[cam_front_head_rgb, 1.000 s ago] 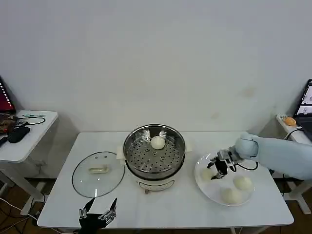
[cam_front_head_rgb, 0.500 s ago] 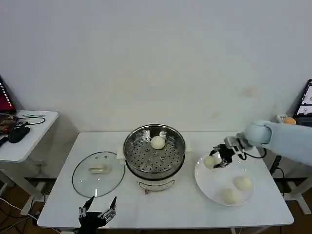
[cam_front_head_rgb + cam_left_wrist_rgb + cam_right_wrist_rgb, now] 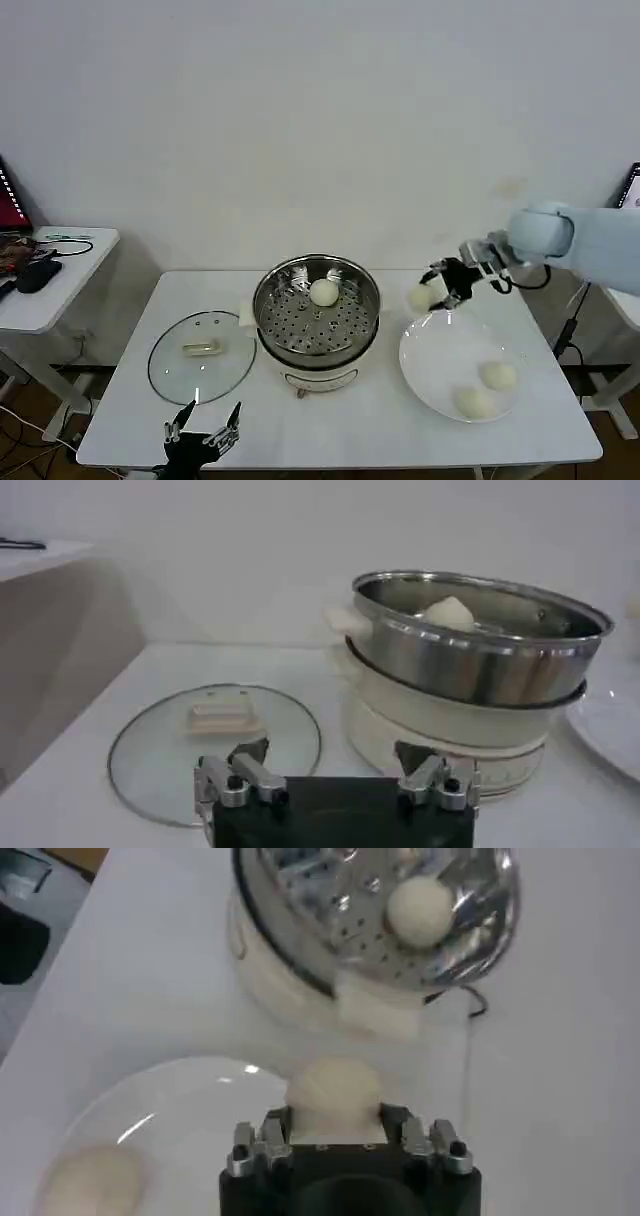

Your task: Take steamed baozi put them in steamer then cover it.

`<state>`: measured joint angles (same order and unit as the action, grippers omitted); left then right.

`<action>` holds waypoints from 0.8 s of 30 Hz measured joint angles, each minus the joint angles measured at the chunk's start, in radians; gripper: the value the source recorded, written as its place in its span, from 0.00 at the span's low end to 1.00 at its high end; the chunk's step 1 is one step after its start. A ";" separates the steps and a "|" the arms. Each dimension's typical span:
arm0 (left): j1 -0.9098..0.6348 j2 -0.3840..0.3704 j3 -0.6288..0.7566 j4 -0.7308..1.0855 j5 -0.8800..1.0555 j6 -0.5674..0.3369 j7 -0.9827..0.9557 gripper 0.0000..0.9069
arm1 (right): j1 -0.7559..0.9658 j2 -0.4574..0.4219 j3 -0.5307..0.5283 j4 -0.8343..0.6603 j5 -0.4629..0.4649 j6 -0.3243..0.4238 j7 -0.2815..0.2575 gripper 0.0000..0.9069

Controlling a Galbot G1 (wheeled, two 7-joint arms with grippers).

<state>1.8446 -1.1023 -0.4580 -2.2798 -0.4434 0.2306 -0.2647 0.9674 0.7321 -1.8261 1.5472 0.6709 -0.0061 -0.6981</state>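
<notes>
**Aloft: one bun between plate and steamer**

Here we saw the right gripper [image 3: 436, 291] right of centre in the head view, its jaws clamped on one steamed baozi [image 3: 421, 297]. That bun hung in the air, above the far left rim of the white plate [image 3: 440, 372] and to the right of the steamer [image 3: 316, 312], touching neither. In the right wrist view we found the same bun [image 3: 334, 1088] pinched between the two fingers [image 3: 257, 1145], with the steamer's white base and side handle in the upper middle of that frame.

We counted one baozi already in the steamer [image 3: 324, 292], lying on the perforated floor toward the far side of the basket; it showed again near the top of the right wrist view [image 3: 420, 910] and as a pale peak above the steel rim in the left wrist view [image 3: 450, 612]. Two more baozi [image 3: 498, 376] [image 3: 476, 401] lay on the plate's near right part, close beside each other.

The cover [image 3: 202, 356] lay flat on the table [image 3: 360, 425], just left of the steamer, handle upward. The left gripper [image 3: 203, 440] sat at the bottom left of the head view, off the table's near edge, its jaws apart and holding nothing; in the left wrist view its fingers [image 3: 232, 781] stood wide, with the cover [image 3: 215, 750] beyond them.
</notes>
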 measured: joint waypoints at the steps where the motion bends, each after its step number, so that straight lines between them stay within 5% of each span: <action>1: 0.000 0.001 0.000 0.001 0.000 0.000 0.000 1.00 | 0.004 0.008 0.001 0.006 0.011 -0.005 0.005 0.68; 24: -0.011 0.015 0.019 0.003 0.009 -0.003 -0.003 1.00 | 0.017 0.270 0.036 -0.016 0.277 -0.146 0.073 0.69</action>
<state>1.8332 -1.0869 -0.4392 -2.2766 -0.4341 0.2277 -0.2678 0.9839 1.0018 -1.7902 1.5314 0.9479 -0.1519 -0.6249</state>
